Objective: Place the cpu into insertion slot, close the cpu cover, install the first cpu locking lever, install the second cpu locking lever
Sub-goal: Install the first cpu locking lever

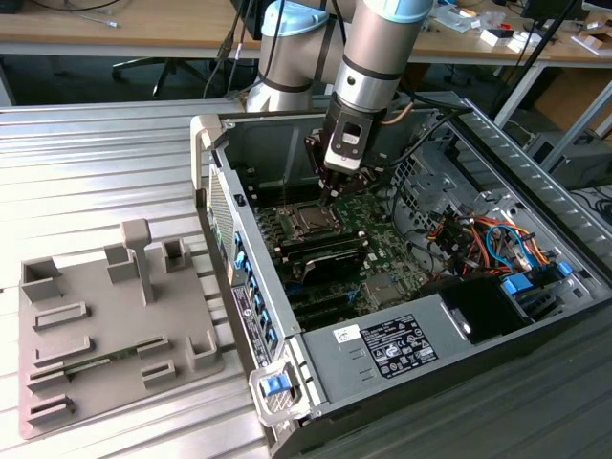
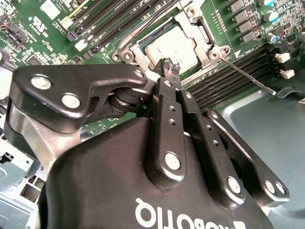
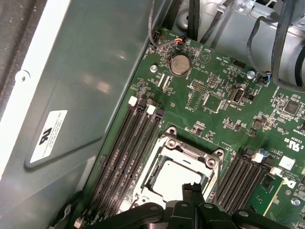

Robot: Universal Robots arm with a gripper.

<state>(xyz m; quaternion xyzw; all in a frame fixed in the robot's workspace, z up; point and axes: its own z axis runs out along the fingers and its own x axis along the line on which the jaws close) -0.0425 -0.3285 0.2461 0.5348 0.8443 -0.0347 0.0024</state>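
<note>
exterior view: the pincer [image 1: 336, 188], tips pinched together and empty, hangs at 1 o'clock from the cpu [image 1: 308, 222], seated under the cpu cover [image 2: 206, 38]; the thin locking lever [image 2: 248, 75] looks springy, best pushed near its end.

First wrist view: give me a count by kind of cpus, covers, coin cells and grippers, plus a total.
cpu: 1
cover: 1
coin cell: 1
gripper: 1
Total: 4
</note>
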